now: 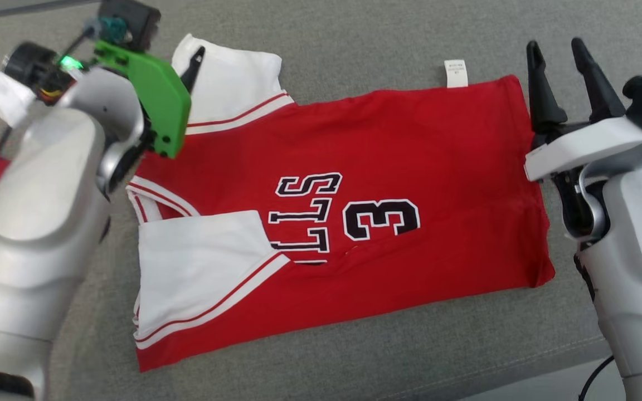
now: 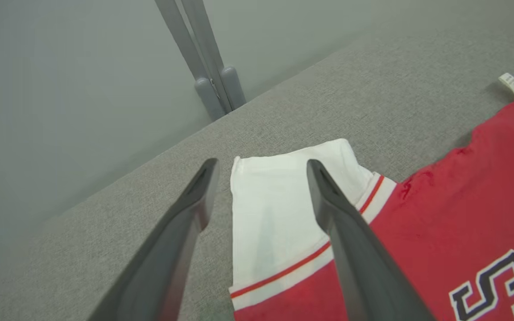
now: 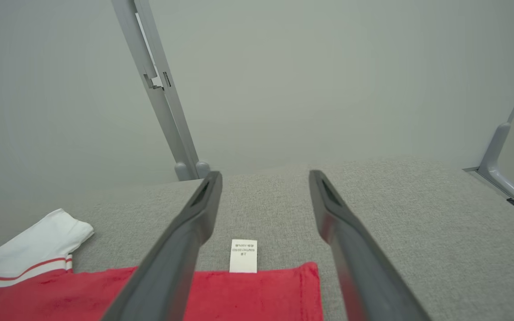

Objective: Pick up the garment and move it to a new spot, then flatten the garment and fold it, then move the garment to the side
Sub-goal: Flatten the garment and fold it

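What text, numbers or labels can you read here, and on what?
"LLS": black letters on the red jersey, turned sideways; the folded white sleeve covers whatever comes before them.
"3": black number beside those letters, on the jersey.
White tag at the jersey's edge: printed lines, too small to read.
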